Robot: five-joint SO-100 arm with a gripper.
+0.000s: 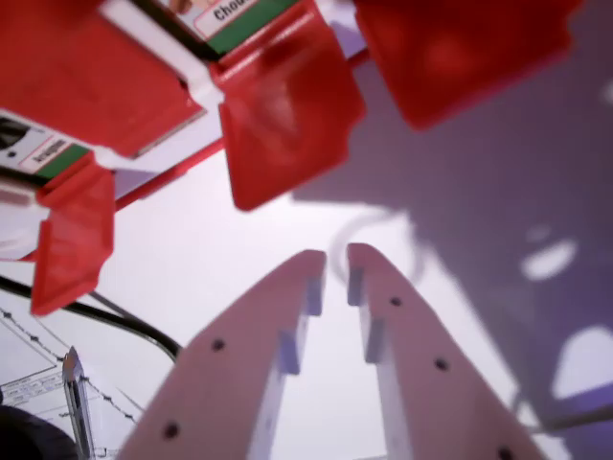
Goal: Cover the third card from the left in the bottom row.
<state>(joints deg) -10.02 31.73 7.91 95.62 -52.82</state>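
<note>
Gripper [336, 264] nearly closed, empty, just below red flap [287, 110].

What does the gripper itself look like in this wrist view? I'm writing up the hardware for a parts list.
The gripper has two long, flat fingers in a pale pinkish-white plastic, widening from narrow tips toward the bottom of the picture. Each has small dark screw holes along its face and stepped, notched inner edges tinted bluish. A black cable curves past on the wrist view's left. No printed markings show on the fingers.
</note>
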